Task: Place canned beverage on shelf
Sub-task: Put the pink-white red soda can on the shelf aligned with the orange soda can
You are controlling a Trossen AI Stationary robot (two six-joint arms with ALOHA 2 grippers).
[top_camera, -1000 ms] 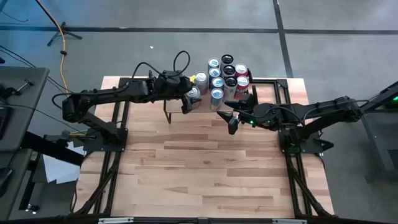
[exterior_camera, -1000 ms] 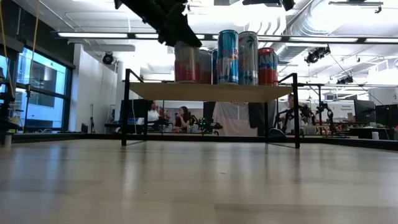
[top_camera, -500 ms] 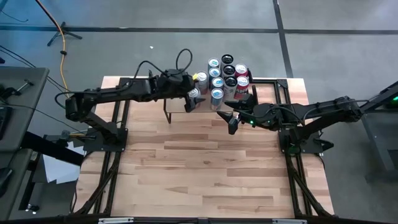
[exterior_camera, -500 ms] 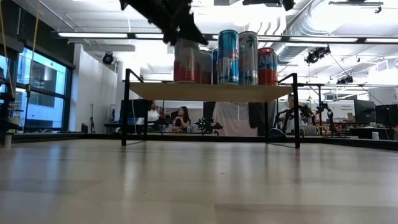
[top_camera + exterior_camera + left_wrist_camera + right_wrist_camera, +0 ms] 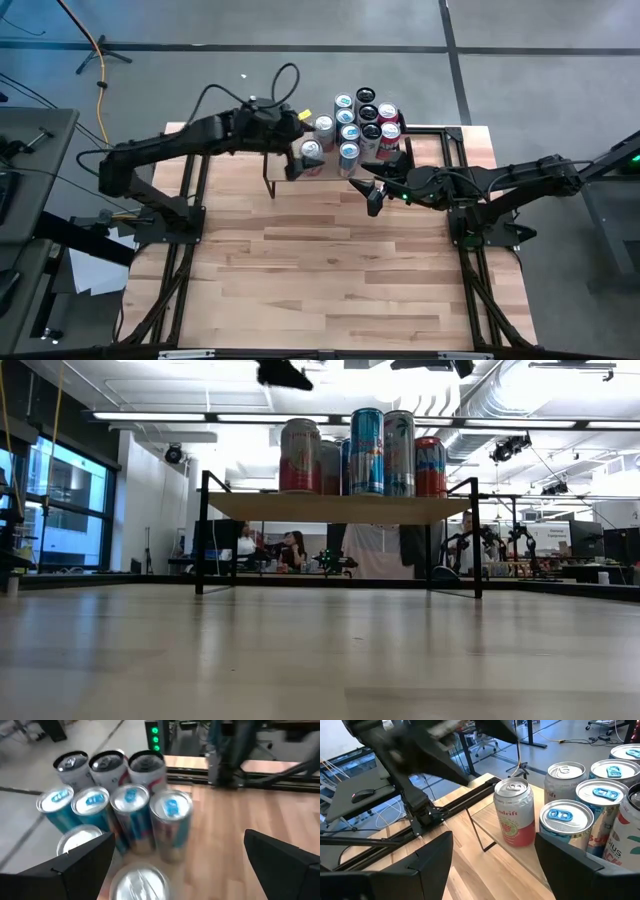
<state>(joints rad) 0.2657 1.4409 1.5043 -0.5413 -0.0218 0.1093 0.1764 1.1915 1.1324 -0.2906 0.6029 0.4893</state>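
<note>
Letting go of the red can, the left gripper is now lifting up and pulling back to the left, with its fingers spread wide and nothing between them. A second ago it was down around that can. The can is standing upright by itself on the shelf, at the left end of the row, so this placing looks done.

The shelf is holding a tight group of other cans, blue ones, silver ones and red ones, all upright and close together. No can is showing on the table.

The right gripper is waiting high beside the near right part of the shelf, partly open and holding nothing
</note>
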